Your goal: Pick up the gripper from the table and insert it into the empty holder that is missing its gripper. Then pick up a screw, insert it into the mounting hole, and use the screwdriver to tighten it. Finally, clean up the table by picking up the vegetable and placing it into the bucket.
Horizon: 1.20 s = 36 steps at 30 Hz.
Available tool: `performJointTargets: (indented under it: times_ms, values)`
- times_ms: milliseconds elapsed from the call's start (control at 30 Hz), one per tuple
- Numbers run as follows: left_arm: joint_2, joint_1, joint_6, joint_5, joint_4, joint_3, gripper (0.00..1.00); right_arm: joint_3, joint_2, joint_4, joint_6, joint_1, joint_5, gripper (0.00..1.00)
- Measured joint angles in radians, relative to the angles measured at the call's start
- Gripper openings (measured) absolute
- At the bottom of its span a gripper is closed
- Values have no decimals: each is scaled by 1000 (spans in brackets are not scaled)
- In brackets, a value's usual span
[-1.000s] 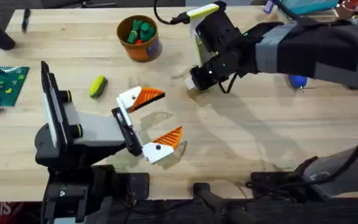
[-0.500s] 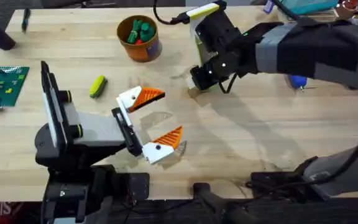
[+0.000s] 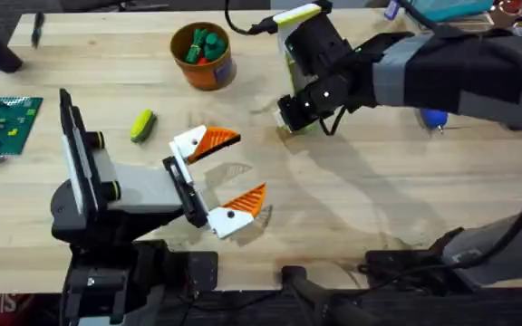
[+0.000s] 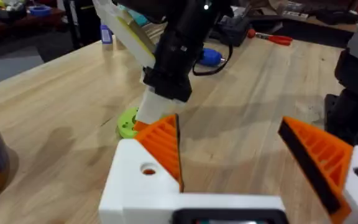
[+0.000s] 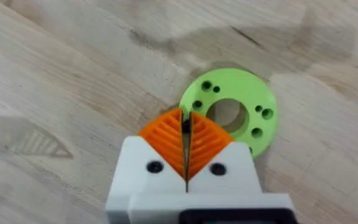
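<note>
I see my right gripper (image 5: pixel 186 134) with its orange pads pressed together, tips down on the table (image 3: pixel 379 190) at the green ring (image 5: pixel 232 115). My left gripper (image 3: pixel 229 172) rests spread wide, nothing between its pads. The vegetable (image 3: pixel 142 125) lies well to its left, long axis running toward the bucket (image 3: pixel 204 56). The right wrist view shows the ring's holes.

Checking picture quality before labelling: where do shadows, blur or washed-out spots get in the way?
Overhead: right arm's soft shadow falls across the table; bucket sharp. Left wrist: background blurred, near white end effector bright. Right wrist: green ring sharp, wood beneath the right end effector shadowed.
</note>
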State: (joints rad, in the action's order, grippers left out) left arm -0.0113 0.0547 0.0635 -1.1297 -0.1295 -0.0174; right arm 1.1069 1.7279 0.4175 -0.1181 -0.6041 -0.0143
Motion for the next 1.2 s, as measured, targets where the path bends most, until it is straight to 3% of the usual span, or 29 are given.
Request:
performJointTargets:
  times_ms: [833, 1200]
  values:
    - [0, 0, 0, 0, 0, 0, 985, 14, -7, 9, 14, 0, 2, 7]
    - [0, 0, 0, 0, 0, 0, 985, 114, -53, 128, 14, 0, 2, 7]
